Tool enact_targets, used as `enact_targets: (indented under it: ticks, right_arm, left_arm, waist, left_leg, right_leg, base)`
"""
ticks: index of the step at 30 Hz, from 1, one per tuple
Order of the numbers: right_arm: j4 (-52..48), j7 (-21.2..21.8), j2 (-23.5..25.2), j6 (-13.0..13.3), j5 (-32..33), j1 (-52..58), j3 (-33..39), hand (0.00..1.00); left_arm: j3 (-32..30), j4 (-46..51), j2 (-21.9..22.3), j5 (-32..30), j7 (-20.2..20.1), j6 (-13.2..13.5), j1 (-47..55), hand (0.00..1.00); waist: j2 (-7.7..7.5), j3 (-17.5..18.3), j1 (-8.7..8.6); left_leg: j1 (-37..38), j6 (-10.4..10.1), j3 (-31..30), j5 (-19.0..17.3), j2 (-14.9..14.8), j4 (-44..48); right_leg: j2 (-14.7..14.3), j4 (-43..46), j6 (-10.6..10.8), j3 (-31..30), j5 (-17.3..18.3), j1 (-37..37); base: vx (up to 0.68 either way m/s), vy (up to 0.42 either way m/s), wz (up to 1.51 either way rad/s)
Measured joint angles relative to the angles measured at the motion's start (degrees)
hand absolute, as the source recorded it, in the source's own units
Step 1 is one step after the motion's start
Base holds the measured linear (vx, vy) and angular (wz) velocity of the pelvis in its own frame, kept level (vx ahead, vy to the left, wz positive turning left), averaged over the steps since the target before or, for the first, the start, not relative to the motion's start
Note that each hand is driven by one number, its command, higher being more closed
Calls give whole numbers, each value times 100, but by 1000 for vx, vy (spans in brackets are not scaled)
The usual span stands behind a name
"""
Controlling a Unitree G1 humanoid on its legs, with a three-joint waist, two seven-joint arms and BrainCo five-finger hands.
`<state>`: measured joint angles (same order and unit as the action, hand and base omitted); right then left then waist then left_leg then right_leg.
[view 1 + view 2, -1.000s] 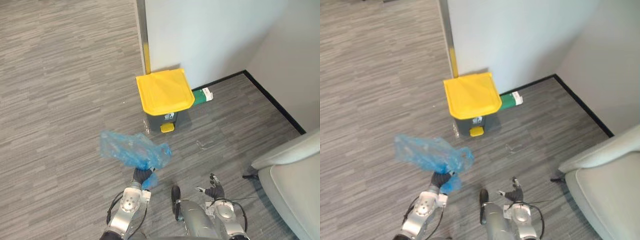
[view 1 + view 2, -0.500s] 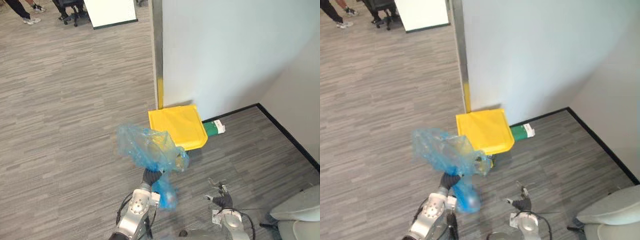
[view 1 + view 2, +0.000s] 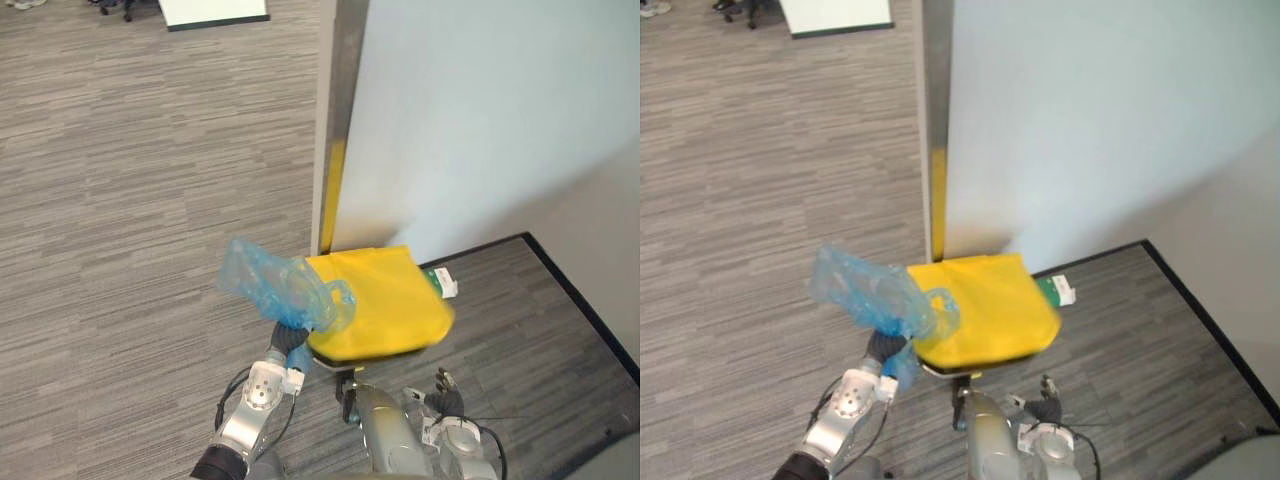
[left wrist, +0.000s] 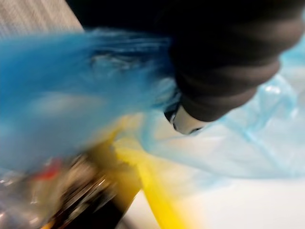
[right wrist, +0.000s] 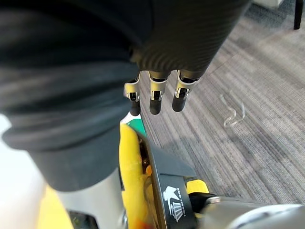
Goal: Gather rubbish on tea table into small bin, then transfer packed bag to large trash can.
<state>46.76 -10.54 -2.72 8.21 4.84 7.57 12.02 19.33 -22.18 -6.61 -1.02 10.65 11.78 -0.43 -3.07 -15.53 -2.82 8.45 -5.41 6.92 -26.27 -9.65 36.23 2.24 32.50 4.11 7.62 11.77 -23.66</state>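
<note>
With my left hand (image 3: 290,345) clenched round the neck of the blue bag (image 3: 272,288) at the 9 o'clock edge of the trash can's (image 5: 169,179) yellow lid (image 3: 385,305), and my right hand (image 3: 445,395) slack-fingered at 5 o'clock, I'd raise that lid fully before letting go.

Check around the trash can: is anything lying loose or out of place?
Yes. A green carton lies on the floor between the trash can and the wall, and a clear plastic scrap lies on the carpet past the right hand. The left hand holds the blue bag intact.
</note>
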Motion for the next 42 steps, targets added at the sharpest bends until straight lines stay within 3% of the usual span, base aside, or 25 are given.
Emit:
enact_targets:
  ticks: [3,7,8,9,10,11,12,13,14,15,16,17,18,19,20,21,22,23,24,26,28,30,33,39,42]
  right_arm:
    - [14,50,-3,-101,38,70,126,0]
    - [152,33,37,-168,320,34,153,0]
    - [146,36,38,-170,501,33,153,0]
    - [148,39,42,-169,604,22,151,0]
    - [155,46,102,-173,795,4,138,0]
    - [144,53,132,-170,1030,5,136,0]
    - [145,62,133,-171,1141,10,130,0]
    - [155,85,113,-174,1227,21,137,0]
    - [173,132,37,-174,1380,-86,111,0]
    - [123,172,0,-123,1402,-245,81,0]
    - [110,209,-37,-68,1443,-323,3,0]
    - [17,278,-28,-11,1545,-366,-197,0]
    - [-98,346,36,23,1635,-413,-347,0]
    - [-79,369,30,17,1660,-470,-400,0]
    - [-84,379,36,18,1785,-622,-509,0]
    - [-119,389,-4,36,1822,-966,-774,0]
    - [-113,395,-20,30,1836,-1163,-889,0]
    - [-114,394,-20,30,1884,-1420,-1030,0]
    - [-136,388,-109,48,1970,-1801,-1241,0]
    - [-149,372,-162,86,2066,-2356,-1389,0]
    - [-271,362,-24,170,2283,-2732,-1449,0]
    - [-337,316,-38,267,2466,-3142,-1437,0]
    - [-338,171,-215,332,2562,-3716,-1420,0]
    - [-339,15,-599,341,2676,-4483,-1245,0]
    - [-339,-26,-846,341,2674,-4837,-1245,0]
  left_arm:
    - [-206,-80,7,19,-81,14,-144,100]
    - [-212,-281,6,62,-91,-33,-206,100]
    - [-214,-280,5,63,-89,-32,-235,100]
    - [-214,-281,-12,63,-90,-32,-258,100]
    - [-197,-310,-122,64,-93,-35,-273,100]
    - [-158,-351,-201,64,-105,-74,-252,100]
    - [-172,-309,-203,63,-109,-75,-240,100]
    - [-231,-240,-168,63,-142,-75,-217,100]
    - [-335,-142,-110,66,-192,-80,-159,100]
    - [-326,-132,-50,64,-217,-88,-117,100]
    - [-314,-132,-53,64,-233,-86,-105,100]
    - [-312,-127,-29,64,-255,-85,-102,100]
    - [-316,29,-18,66,-325,-62,-92,100]
    - [-310,38,-15,66,-329,-36,-120,100]
    - [-311,53,12,68,-330,-34,-142,100]
    - [-309,121,42,81,-331,-6,-156,100]
    - [-341,145,38,101,-334,30,-204,100]
    - [-391,149,35,115,-334,32,-273,100]
    - [-397,209,134,132,-303,39,-264,100]
    - [-425,316,85,194,-305,77,-230,100]
    - [-458,365,-31,244,-278,134,-345,100]
    - [-480,462,-60,310,-180,148,-385,100]
    - [-478,693,-133,464,-141,228,-384,100]
    - [-483,841,-177,577,-73,331,-401,100]
    - [-479,904,-184,581,-73,377,-463,100]
  waist:
    - [-36,8,214]
    - [-104,-51,191]
    - [-83,-51,191]
    - [-85,-55,196]
    - [-200,-95,232]
    - [-228,-45,234]
    - [-162,-56,282]
    - [-332,-2,218]
    - [-384,-4,192]
    - [-237,45,190]
    - [-219,61,199]
    - [-181,70,219]
    - [-255,86,200]
    - [-273,60,192]
    - [-264,30,222]
    - [-119,-4,321]
    - [-129,-71,334]
    - [-337,-88,281]
    - [-135,-247,353]
    - [-10,-283,505]
    - [-126,-479,545]
    - [-185,-639,590]
    - [-135,-798,631]
    - [-126,-913,661]
    - [-130,-1047,658]
  left_leg:
    - [-166,-114,-120,-216,-428,258]
    - [-312,18,-164,-318,-920,-246]
    - [-302,34,-271,-576,-1101,-634]
    - [-285,-69,-298,-747,-1185,-817]
    - [-299,-222,-268,-720,-1284,-901]
    - [-306,-167,-331,-697,-1364,-1090]
    - [-305,-167,-352,-697,-1458,-1179]
    - [-351,-254,-355,-655,-1385,-1153]
    - [-377,-527,-513,-567,-1314,-880]
    - [-697,-714,-547,-604,-1267,-337]
    - [-899,-683,-520,-590,-1164,35]
    - [-1142,-386,-341,-374,-994,235]
    - [-1220,-145,-125,-384,-940,-38]
    - [-1202,-326,-191,-456,-897,-156]
    - [-1273,-409,-321,-444,-890,-221]
    - [-1520,-235,-516,-401,-1010,-326]
    - [-1605,-248,-490,-395,-1005,-292]
    - [-1737,-367,-582,-339,-819,-244]
    - [-1791,-549,-785,-299,-865,51]
    - [-1941,-450,-649,-254,-734,292]
    - [-1919,-517,-584,-209,-654,178]
    - [-1973,-513,-617,-164,-620,161]
    - [-2143,-523,-771,-94,-556,165]
    - [-2236,-593,-790,31,-479,121]
    - [-2235,-597,-760,33,-474,170]
  right_leg:
    - [-238,383,-250,268,293,-202]
    - [-573,-35,-438,600,143,-266]
    - [-721,-175,-452,739,66,-351]
    - [-771,-190,-432,813,57,-414]
    - [-798,-207,-340,906,88,-447]
    - [-849,-253,26,1011,213,-447]
    - [-856,256,-115,899,265,-648]
    - [-883,1420,-696,90,317,-961]
    - [-932,1029,-462,-335,753,-663]
    - [-900,685,-316,-113,671,-598]
    - [-827,455,-178,47,530,-515]
    - [-755,160,17,294,343,-389]
    - [-740,213,-80,302,229,-457]
    - [-725,215,-280,352,211,-461]
    - [-736,15,-308,451,227,-427]
    - [-718,-56,127,632,255,-510]
    - [-687,506,-235,390,173,-770]
    - [-609,875,-552,-461,-7,-759]
    - [-563,471,-370,-254,-3,-528]
    - [-479,96,-362,163,-278,-491]
    - [-442,21,-473,282,-431,-431]
    - [-372,-9,-426,352,-465,-432]
    - [-304,-182,-425,449,-619,-430]
    - [-192,-268,-693,492,-839,-432]
    - [-174,-255,-717,474,-863,-416]
  base:
    - [150,-177,19]
    - [-16,-217,26]
    - [-62,-180,23]
    - [-105,-240,20]
    - [-135,-341,23]
    - [-98,-359,24]
    - [-31,-320,44]
    - [90,-279,45]
    - [59,-234,27]
    - [14,-152,-9]
    - [-94,-1,-24]
    - [-132,-92,19]
    - [-103,-112,46]
    - [-101,-182,56]
    - [-106,-147,22]
    - [-131,-180,10]
    - [-121,-145,45]
    - [-74,-181,69]
    - [-69,-121,56]
    - [-50,20,-6]
    - [-76,-14,21]
    - [-120,-53,29]
    - [-78,11,17]
    - [-2,37,8]
    - [20,54,-1]
